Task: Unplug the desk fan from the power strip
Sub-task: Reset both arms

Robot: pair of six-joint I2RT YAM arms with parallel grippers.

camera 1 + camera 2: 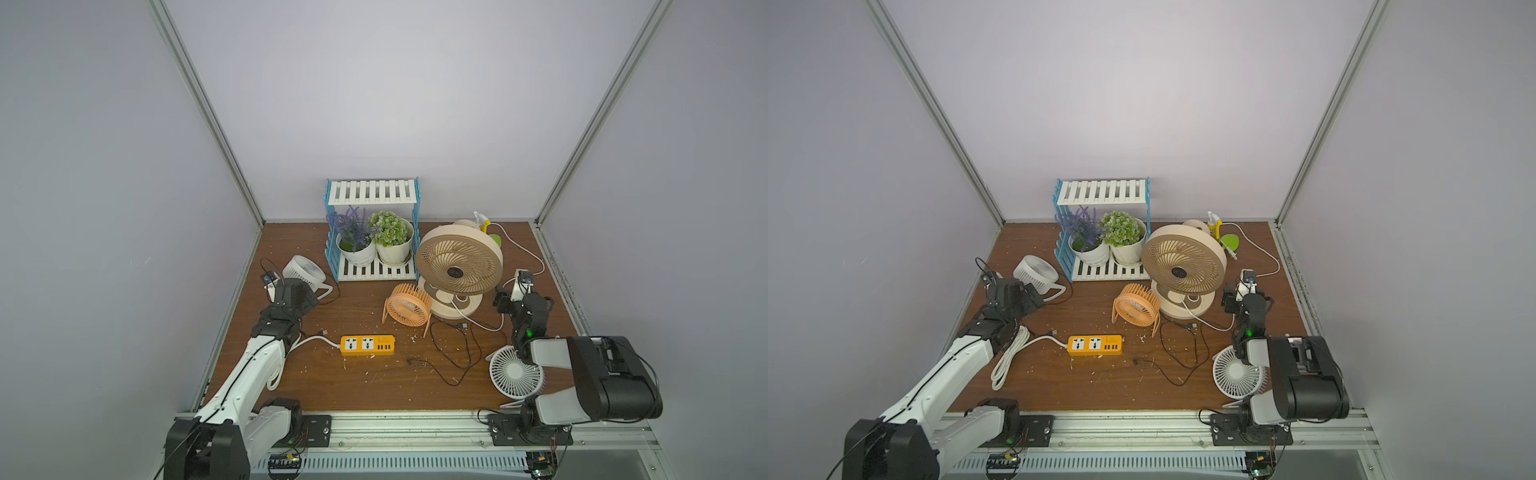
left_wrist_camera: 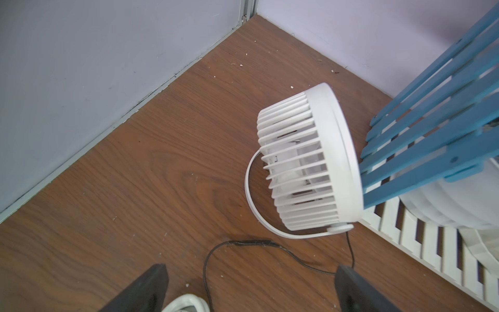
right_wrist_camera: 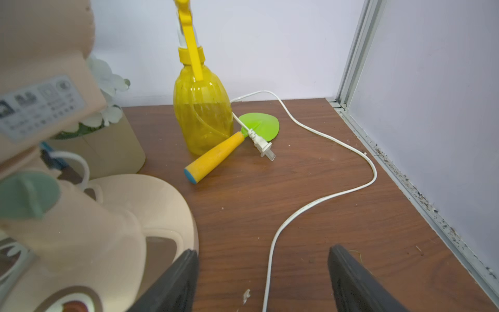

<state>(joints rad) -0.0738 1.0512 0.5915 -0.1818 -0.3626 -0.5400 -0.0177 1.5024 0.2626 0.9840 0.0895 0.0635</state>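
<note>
Obs., left to right, all places taken from the power strip [image 1: 367,345]. It lies flat near the middle of the table [image 1: 332,390] with its long axis running side to side. The socket faces are on its left half, the black ports are on its right half, and its white lead [image 1: 1017,353] leaves the left end. Left of and behind the strip, the left gripper [image 2: 251,268] has its jaws spread wide and holds nothing. It faces a small white fan [image 2: 307,162], whose thin black cable crosses the wood between the jaws. I can see nothing seated in either socket face in both top views. Just right of and behind the strip stands an orange fan [image 1: 407,309], and behind that the beige desk fan [image 1: 459,264]. Further right of and behind the strip, beside the desk fan's base, the right gripper [image 3: 263,251] also has its jaws apart and empty. The fan's white cord [image 3: 337,194] passes between them unpinched. The cord ends in a two-prong plug [image 3: 263,146], which lies loose on the wood by a yellow spray bottle [image 3: 202,113], well behind and right of the strip. Judgement: the plug is out, so the unplugging looks done. The left gripper is nearer the strip and the right gripper is nearer the plug, which lies ahead of its jaws. I judge nothing is left but for the arms to pull back.
</note>
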